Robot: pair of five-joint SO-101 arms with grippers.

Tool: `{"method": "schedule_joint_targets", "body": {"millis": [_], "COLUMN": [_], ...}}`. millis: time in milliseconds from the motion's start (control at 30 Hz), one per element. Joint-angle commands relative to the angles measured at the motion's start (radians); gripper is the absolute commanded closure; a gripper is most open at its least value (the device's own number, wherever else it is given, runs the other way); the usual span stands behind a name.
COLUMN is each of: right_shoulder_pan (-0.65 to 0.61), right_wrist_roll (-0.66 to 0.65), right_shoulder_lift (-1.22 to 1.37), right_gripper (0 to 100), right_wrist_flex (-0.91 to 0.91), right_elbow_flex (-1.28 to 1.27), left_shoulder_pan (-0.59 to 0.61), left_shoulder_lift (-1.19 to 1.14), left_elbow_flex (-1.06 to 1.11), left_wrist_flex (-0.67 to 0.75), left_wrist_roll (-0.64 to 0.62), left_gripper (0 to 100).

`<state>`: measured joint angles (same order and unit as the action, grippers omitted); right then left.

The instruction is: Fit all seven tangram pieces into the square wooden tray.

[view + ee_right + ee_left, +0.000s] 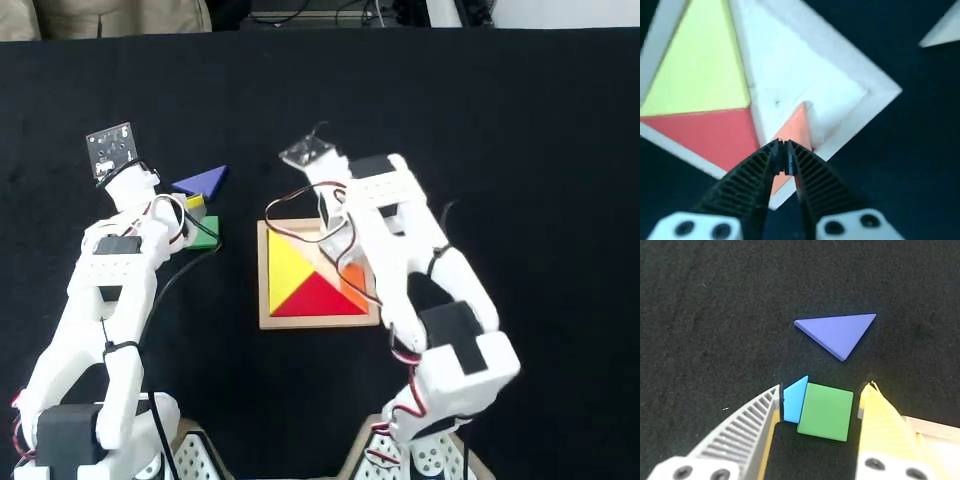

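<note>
Right gripper (784, 152), fingers pressed together, sits over the orange parallelogram (799, 125) in the wooden tray (879, 97), which also holds a yellow triangle (705, 65) and a red triangle (705, 137). Left gripper (821, 389), spread, straddles the green square (826, 412) and the light blue piece (795, 400) beside the tray.

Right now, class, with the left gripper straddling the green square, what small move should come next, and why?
Probably close the left gripper on the green square: its jaws stand open either side, and the square lies on the table outside the wooden tray, which has bare floor.
</note>
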<state>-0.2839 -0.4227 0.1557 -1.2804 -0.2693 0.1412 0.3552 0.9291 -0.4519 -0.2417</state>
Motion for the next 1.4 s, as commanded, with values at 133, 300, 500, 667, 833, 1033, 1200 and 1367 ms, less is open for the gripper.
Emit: {"method": "schedule_joint_targets", "body": {"millis": [133, 300, 500, 667, 833, 1033, 1200, 1367], "right_shoulder_pan": [-0.021, -0.021, -0.086, -0.12, -0.12, -0.144, -0.189, -0.206], "right_wrist_roll": [0.1, 0.101, 0.101, 0.101, 0.098, 0.097, 0.092, 0.048], "right_shoulder_lift": [-0.016, 0.074, 0.148, 0.157, 0.162, 0.162, 0.162, 0.157], "right_gripper": [98.7, 98.7, 98.7, 98.7, 98.7, 98.7, 98.7, 98.7], "right_wrist_flex": [0.126, 0.12, 0.12, 0.118, 0.118, 0.117, 0.124, 0.117], "right_elbow_flex": [0.042, 0.116, 0.137, 0.134, 0.133, 0.131, 0.11, 0.099], "left_shoulder_pan": [0.008, 0.008, 0.008, 0.008, 0.008, 0.008, 0.008, 0.008], "left_shoulder_lift": [0.006, 0.006, 0.006, 0.006, 0.006, 0.006, 0.006, 0.006], "left_elbow_flex": [-0.015, -0.015, -0.013, -0.013, -0.013, -0.013, -0.015, -0.015], "left_wrist_flex": [0.017, 0.017, 0.017, 0.017, 0.017, 0.017, 0.017, 0.017], "left_wrist_roll": [-0.006, -0.008, -0.008, -0.008, -0.008, -0.008, -0.008, -0.008], "left_gripper": [74, 74, 74, 74, 74, 74, 74, 74]}}
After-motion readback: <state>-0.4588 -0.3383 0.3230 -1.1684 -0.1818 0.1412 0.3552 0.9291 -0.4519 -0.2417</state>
